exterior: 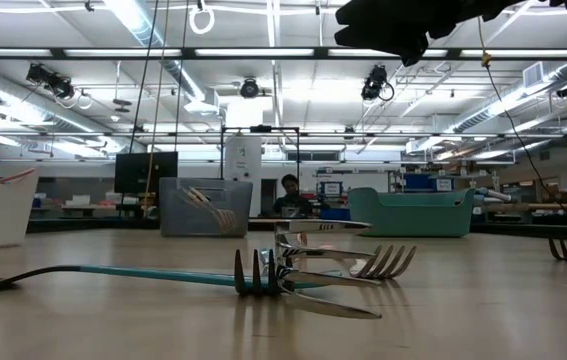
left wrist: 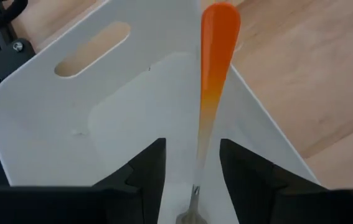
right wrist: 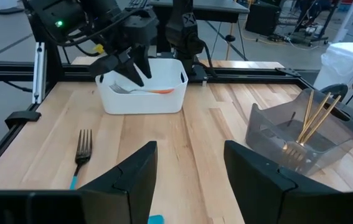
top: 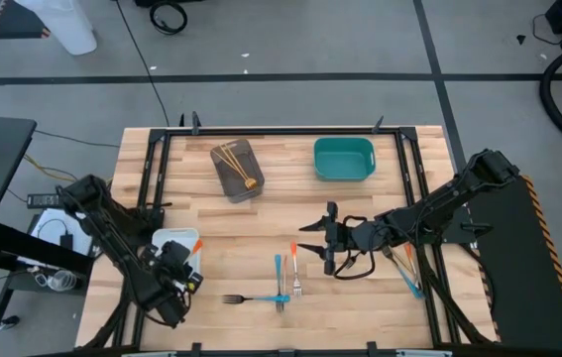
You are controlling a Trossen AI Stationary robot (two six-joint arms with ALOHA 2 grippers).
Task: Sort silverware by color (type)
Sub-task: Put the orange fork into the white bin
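Note:
My left gripper (top: pixel 183 260) hangs open over the white tray (top: pixel 162 238) at the near left. An orange-handled fork (left wrist: pixel 210 93) lies in the tray between its fingers, its handle tip on the tray's wall; the right wrist view shows it too (right wrist: pixel 160 91). My right gripper (top: pixel 318 238) is open and empty above the table's middle. Below and near it lie a blue-handled fork (top: pixel 279 270), an orange-handled fork (top: pixel 294 260) and a dark-tined fork with a blue handle (top: pixel 241 297). Gold forks (top: pixel 233 159) stand in the grey tray (top: pixel 238 183).
A teal tray (top: pixel 343 159) stands at the far right of centre. More forks with orange and blue handles (top: pixel 407 270) lie under my right arm near the right rail. Black rails frame the table. A person shows far behind the table (exterior: pixel 288 190).

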